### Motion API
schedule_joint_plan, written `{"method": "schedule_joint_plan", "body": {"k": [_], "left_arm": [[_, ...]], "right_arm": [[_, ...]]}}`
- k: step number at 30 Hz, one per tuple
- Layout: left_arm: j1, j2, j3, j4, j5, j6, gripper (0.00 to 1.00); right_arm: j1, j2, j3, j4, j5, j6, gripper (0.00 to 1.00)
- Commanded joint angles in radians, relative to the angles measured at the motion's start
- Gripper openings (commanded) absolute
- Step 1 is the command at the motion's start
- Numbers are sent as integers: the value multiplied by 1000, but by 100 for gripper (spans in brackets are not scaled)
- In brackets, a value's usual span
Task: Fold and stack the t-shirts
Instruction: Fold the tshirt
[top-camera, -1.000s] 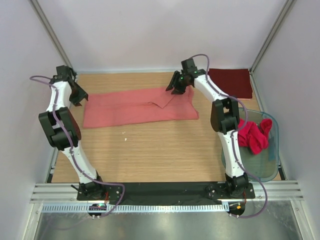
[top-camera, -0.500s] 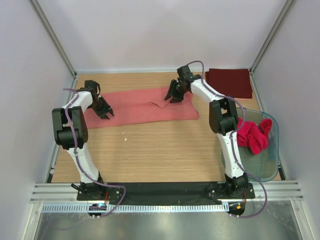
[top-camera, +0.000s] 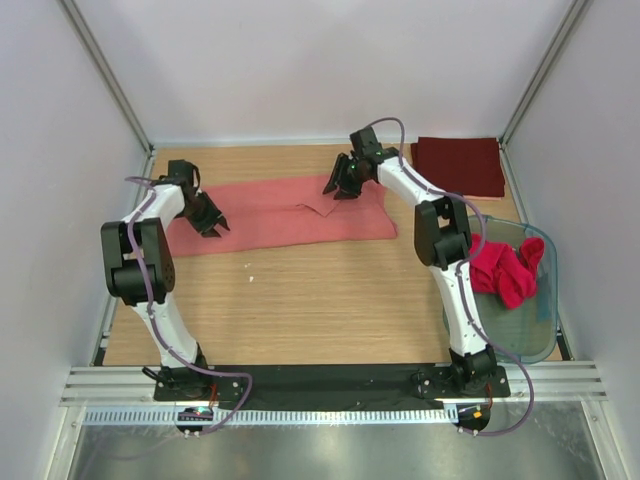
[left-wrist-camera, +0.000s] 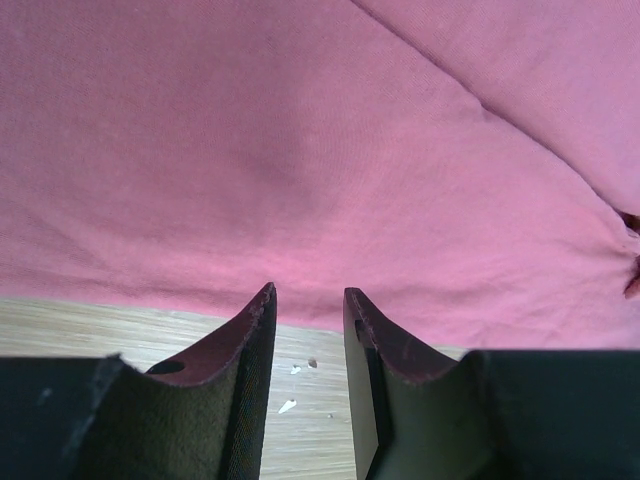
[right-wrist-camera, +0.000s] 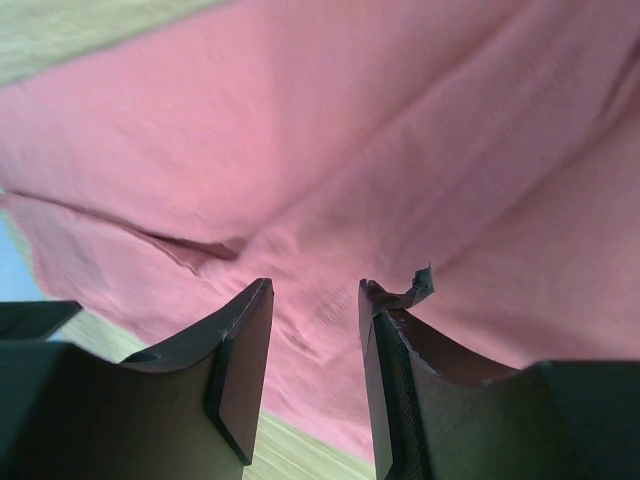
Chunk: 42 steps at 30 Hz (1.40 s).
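Observation:
A salmon-pink t-shirt (top-camera: 290, 215) lies flattened in a long strip across the back of the table. My left gripper (top-camera: 214, 225) hovers over its left part at the near edge. In the left wrist view the gripper (left-wrist-camera: 307, 300) is open, bare wood between its fingers, the pink cloth (left-wrist-camera: 300, 150) just beyond the tips. My right gripper (top-camera: 331, 187) is over the shirt's back edge by a small folded flap. It is open (right-wrist-camera: 315, 295) above the cloth (right-wrist-camera: 330, 150), holding nothing. A dark maroon t-shirt (top-camera: 460, 165) lies folded at the back right.
A translucent greenish tub (top-camera: 530, 335) stands at the right edge with bright red-pink t-shirts (top-camera: 503, 272) bunched in it. Bare wooden table (top-camera: 300, 310) stretches in front of the pink shirt. White walls close in the sides and back.
My left arm swung from the far left corner onto the pink shirt's left part and its jaws narrowed. My right gripper drifted a little left along the shirt's back edge.

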Motion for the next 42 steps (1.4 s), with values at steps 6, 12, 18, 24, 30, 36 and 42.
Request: {"method": "schedule_joint_plan", "body": {"k": [6, 12, 18, 24, 30, 36, 42], "left_arm": [[-8, -63, -1, 25, 32, -12, 34], [-20, -81, -4, 22, 33, -12, 34], [-22, -87, -6, 25, 35, -10, 34], [-28, -89, -10, 25, 41, -10, 34], [-28, -99, -15, 20, 36, -9, 34], [-28, -98, -15, 17, 36, -7, 34], [-28, -96, -9, 14, 36, -4, 34]], "right_arm": [[9, 99, 142, 178, -99, 132, 46], [-4, 57, 249, 131, -28, 138, 47], [-32, -89, 39, 53, -32, 95, 51], [-53, -143, -156, 136, -96, 89, 56], [-53, -134, -183, 157, -102, 94, 56], [-55, -101, -202, 211, -130, 134, 56], [-53, -70, -188, 222, -135, 158, 55]]}}
